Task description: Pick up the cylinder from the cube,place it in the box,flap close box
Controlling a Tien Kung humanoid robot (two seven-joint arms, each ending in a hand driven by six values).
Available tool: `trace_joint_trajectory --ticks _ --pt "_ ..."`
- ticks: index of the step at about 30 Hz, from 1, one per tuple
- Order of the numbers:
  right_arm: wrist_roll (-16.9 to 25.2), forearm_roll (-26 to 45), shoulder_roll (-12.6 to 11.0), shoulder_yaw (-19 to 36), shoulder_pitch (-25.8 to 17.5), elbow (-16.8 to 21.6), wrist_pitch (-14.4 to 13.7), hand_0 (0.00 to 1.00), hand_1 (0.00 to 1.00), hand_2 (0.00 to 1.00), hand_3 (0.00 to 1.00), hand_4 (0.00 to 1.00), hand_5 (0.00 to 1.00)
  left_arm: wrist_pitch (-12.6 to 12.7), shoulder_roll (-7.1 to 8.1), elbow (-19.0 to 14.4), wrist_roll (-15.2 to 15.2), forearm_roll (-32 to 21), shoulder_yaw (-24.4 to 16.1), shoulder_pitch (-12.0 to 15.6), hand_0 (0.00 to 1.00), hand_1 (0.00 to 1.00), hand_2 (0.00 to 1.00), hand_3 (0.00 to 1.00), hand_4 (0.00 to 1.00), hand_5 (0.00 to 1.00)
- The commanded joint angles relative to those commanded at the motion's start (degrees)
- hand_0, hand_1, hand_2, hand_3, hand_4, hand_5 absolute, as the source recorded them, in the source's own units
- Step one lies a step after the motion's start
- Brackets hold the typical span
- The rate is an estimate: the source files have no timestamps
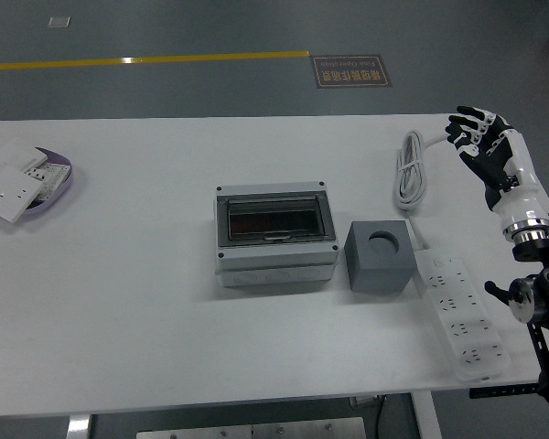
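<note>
Hovering spread and empty, one robot hand; one box, one cube.

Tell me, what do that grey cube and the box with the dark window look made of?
The grey cube looks like matte plastic or dense foam: dull, even faces and a round hole on top. The box looks like hard light-grey moulded plastic with corner screws; its flap looks like smoky see-through plastic, faintly glossy.

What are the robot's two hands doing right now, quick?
Left hand: not in view.
Right hand: open, fingers spread, holding nothing, over the table's far right corner.
</note>
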Motion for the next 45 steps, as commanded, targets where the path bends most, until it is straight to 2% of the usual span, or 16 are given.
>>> trace_joint_trajectory --ticks 10,20,26,38,45 --pt "-0.89 0.10 -0.06 0.15 -0.08 -0.22 0.38 0.682 0.657 0.657 0.666 0.736 0.251 1.34 0.20 0.01 1.27 -1.07 1.59 -0.25 0.599 0.645 0.613 0.652 0.702 0.142" --pt "-0.14 0.51 1.03 1.00 -1.56 -0.08 0.00 0.682 0.655 0.657 0.663 0.737 0.246 1.74 0.12 0.01 1.36 -0.90 1.66 -0.91 0.597 0.644 0.611 0.649 0.697 0.145" --pt "0.40 0.50 1.16 1.46 -1.18 0.09 -0.09 0.683 0.660 0.656 0.664 0.733 0.250 1.80 0.01 0.01 1.56 -0.43 1.11 -0.36 0.597 0.644 0.610 0.647 0.692 0.147" --pt "1.07 0.92 0.72 0.20 -0.94 0.14 0.21 0.683 0.663 0.657 0.665 0.726 0.240 2.02 0.08 0.01 1.74 -0.84 1.62 -0.33 0.596 0.643 0.608 0.644 0.689 0.149" --pt "1.05 1.11 0.67 -0.47 -1.00 -0.09 -0.05 0.685 0.659 0.656 0.663 0.725 0.229 2.09 0.65 0.01 1.86 -0.70 1.69 -0.57 0.594 0.636 0.603 0.632 0.662 0.138"
